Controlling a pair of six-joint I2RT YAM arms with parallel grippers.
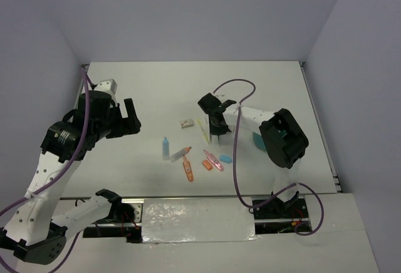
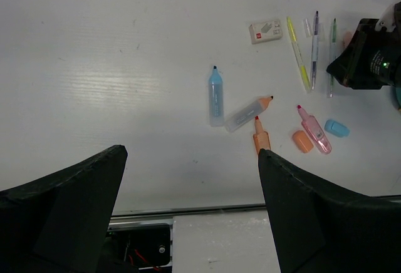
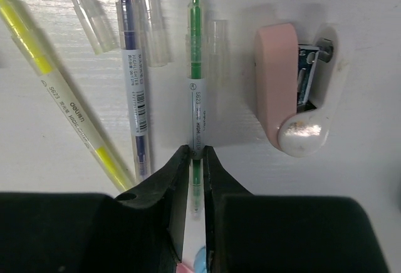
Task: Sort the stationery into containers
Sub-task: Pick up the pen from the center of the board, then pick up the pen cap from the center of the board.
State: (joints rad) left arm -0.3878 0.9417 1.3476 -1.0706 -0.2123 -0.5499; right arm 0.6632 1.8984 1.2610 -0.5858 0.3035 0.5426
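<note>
In the right wrist view my right gripper (image 3: pixel 197 151) is shut on the lower part of a thin green pen (image 3: pixel 195 66) that lies on the table. A purple pen (image 3: pixel 133 66) and a yellow pen (image 3: pixel 56 91) lie to its left, a pink-white stapler (image 3: pixel 279 79) to its right. From above, the right gripper (image 1: pixel 216 136) points down at the pens. The teal cup (image 1: pixel 258 139) shows partly behind the right arm. My left gripper (image 1: pixel 128 121) hangs open above the table's left side with nothing in it. A light blue tube (image 1: pixel 166 148) and highlighters (image 1: pixel 188 169) lie mid-table.
Clear pen caps (image 3: pixel 88 13) lie beside the pens. A white boxed eraser (image 1: pixel 185 123) lies near the pens, and a pink highlighter (image 1: pixel 213 160), an orange eraser (image 1: pixel 207 166) and a blue eraser (image 1: pixel 225 158) lie near the front. The table's front edge (image 2: pixel 188 210) shows low in the left wrist view.
</note>
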